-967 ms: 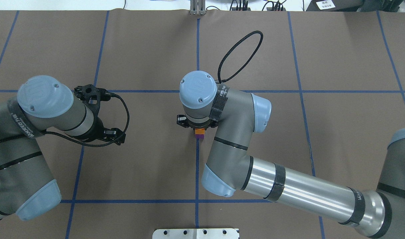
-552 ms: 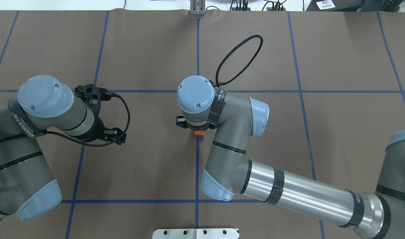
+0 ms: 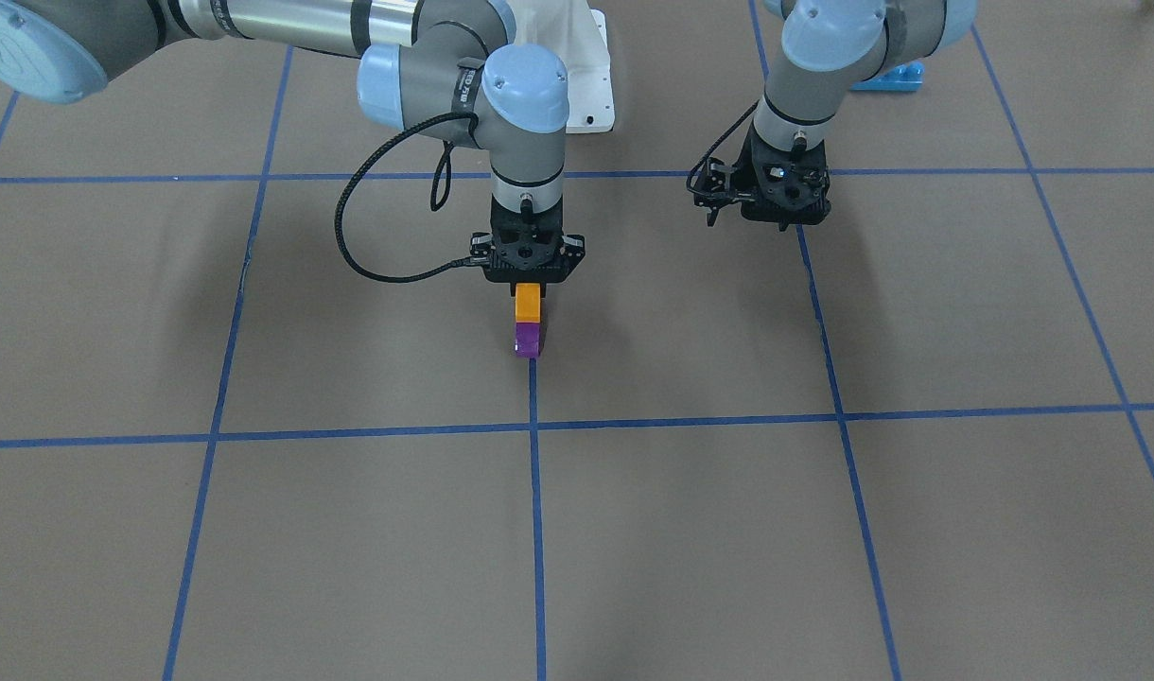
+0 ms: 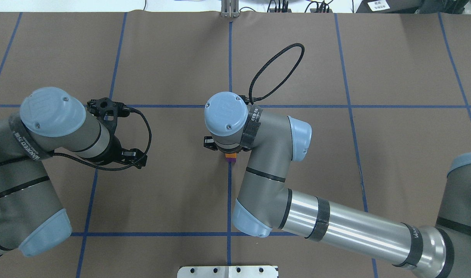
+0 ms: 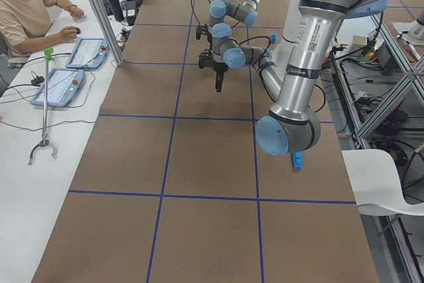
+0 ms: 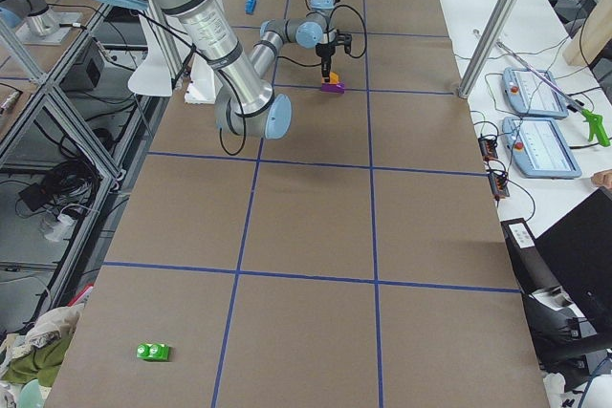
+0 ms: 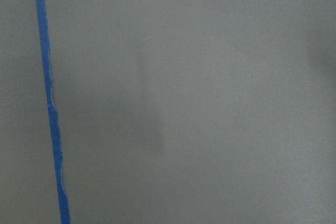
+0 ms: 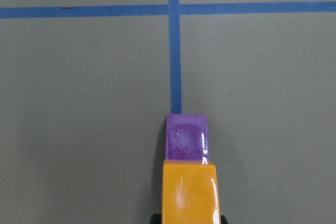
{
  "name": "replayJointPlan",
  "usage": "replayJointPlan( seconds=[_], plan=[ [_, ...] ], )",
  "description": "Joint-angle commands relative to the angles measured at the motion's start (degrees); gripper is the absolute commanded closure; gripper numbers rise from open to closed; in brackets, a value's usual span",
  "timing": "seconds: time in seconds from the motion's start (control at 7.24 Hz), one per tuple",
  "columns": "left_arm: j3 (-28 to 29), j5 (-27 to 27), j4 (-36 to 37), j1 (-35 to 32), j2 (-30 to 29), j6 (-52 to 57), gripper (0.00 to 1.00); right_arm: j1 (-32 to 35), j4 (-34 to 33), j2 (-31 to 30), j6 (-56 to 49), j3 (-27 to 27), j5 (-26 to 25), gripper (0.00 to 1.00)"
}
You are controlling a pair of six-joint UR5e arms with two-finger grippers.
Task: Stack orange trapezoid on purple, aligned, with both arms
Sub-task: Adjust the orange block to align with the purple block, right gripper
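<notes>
My right gripper (image 3: 529,287) points straight down and is shut on the orange trapezoid (image 3: 528,305). The orange trapezoid stands directly on top of the purple brick (image 3: 528,339), which rests on the table at the end of a blue tape line. In the right wrist view the orange trapezoid (image 8: 189,192) covers the near part of the purple brick (image 8: 186,137). In the overhead view only slivers of orange (image 4: 231,155) and purple (image 4: 231,160) show under the wrist. My left gripper (image 3: 774,203) hovers apart from the bricks with nothing seen in it; its fingers are open.
A long blue brick (image 3: 884,76) lies behind the left arm near the white robot base (image 3: 591,85). A green brick (image 6: 153,352) lies far off at the table's right end. An operator (image 5: 26,4) sits across the table.
My right wrist has shifted slightly toward the robot's side, so more of the orange and purple bricks is hidden under it. The left arm has not moved.
</notes>
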Motion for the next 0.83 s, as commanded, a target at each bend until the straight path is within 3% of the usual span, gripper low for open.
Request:
replayJointPlan(
  seconds=[0.0, 0.69],
  plan=[
    [0.04, -0.09, 0.09, 0.00, -0.58, 0.00, 0.00, -0.40, 0.00, -0.07, 0.04, -0.10, -1.51, 1.00],
    [0.13, -0.09, 0.18, 0.00, -0.85, 0.00, 0.00, -1.01, 0.00, -0.16, -0.05, 0.07, -2.57, 1.00]
  ],
)
